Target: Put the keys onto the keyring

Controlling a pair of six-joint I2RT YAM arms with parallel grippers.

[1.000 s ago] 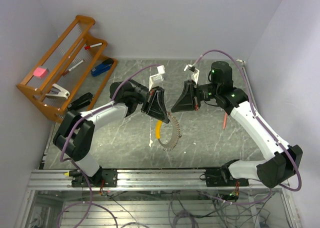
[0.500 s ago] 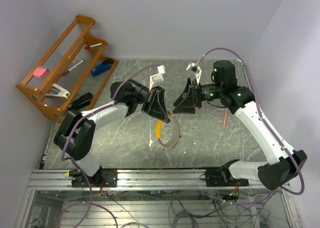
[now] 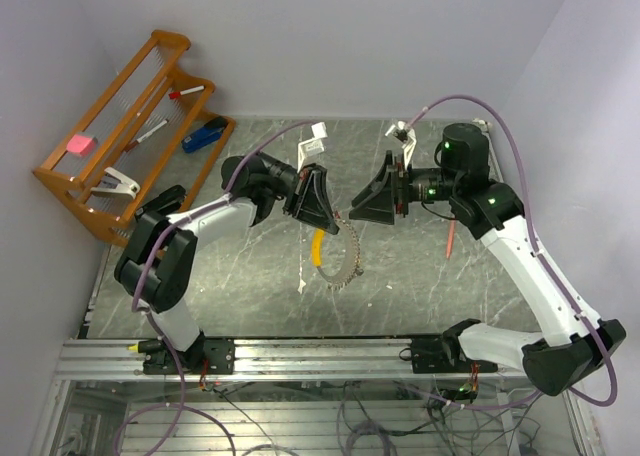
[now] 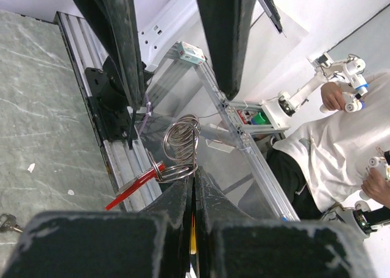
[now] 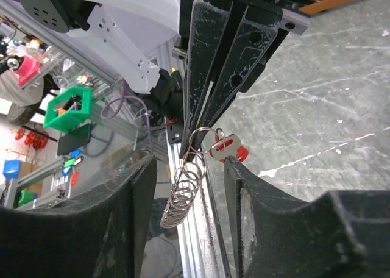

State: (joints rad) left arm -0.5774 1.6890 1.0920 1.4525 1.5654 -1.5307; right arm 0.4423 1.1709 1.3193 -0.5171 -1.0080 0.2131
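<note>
**Red key on ring; second key on table**

The left gripper [image 3: 332, 219] is clamped on the keyring [image 3: 346, 258] and holds it up over mid-table, tag [image 3: 318, 248] hanging. The red key [image 5: 226, 147] appears to hang from the ring's coil. The right gripper [image 3: 354, 214] is just right of the ring, jaws apart, holding nothing. A second key [image 4: 5, 222] lies on the table [image 3: 420, 276].

Judgement: the second key's step is yet to start. The next move calls for a precise pinch on its head.

Keyring [image 5: 183, 189] was logged silvery, coiled pattern; tag [image 3: 318, 248] yellow-orange. Key [image 5: 226, 148] was seen with red head, silver blade. Table [image 3: 420, 276] was noted grey-green, white-veined marble. Rack [image 3: 165, 44] orange-brown, stick [image 3: 450, 238] red.
</note>
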